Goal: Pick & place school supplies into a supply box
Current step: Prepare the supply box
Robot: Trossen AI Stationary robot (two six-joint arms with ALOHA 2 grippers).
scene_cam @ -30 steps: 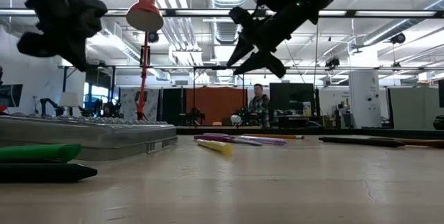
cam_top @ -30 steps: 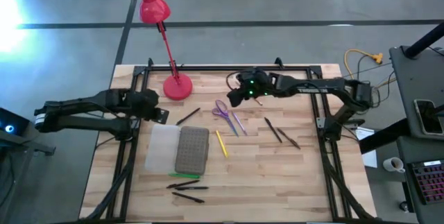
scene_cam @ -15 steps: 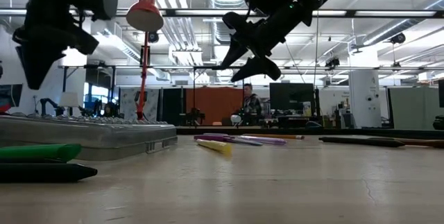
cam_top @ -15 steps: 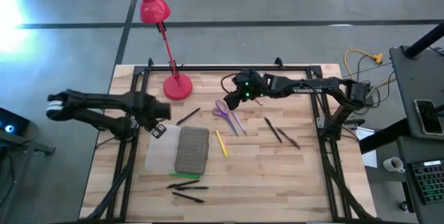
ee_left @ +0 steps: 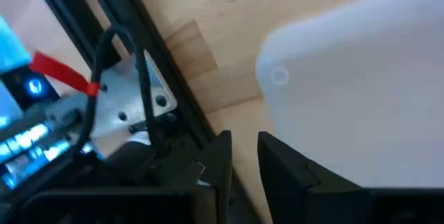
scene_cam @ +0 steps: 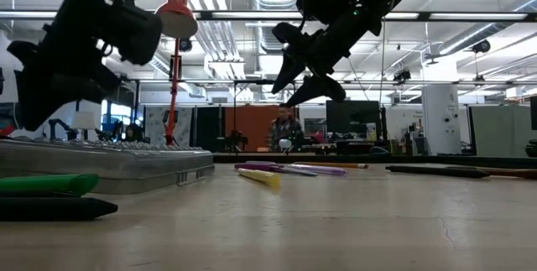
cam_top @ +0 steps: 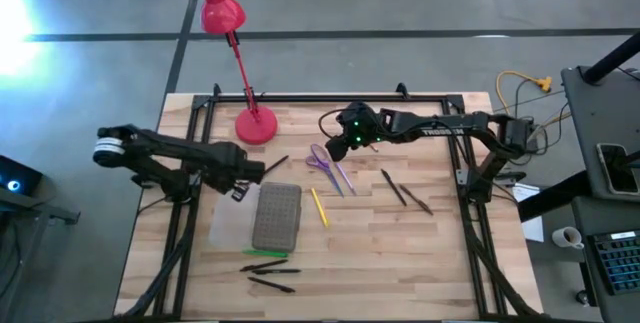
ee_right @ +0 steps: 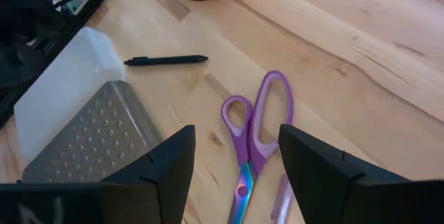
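Supplies lie loose across the table (cam_top: 420, 253), none visibly packed yet, so nearly all the work is left. At left, my left gripper (cam_top: 243, 185) hovers at the upper corner of the supply box (cam_top: 257, 214), its fingers (ee_left: 220, 161) narrowly parted and holding nothing; the box appears to lie open, though its inside is hard to read. Below it rest a green marker (cam_top: 264, 253) and dark pens (cam_top: 270, 275). Past the yellow pencil (cam_top: 319, 207), my right gripper (cam_top: 337, 141) hangs with jaws about half open over the purple scissors (ee_right: 254, 128), ready to descend.
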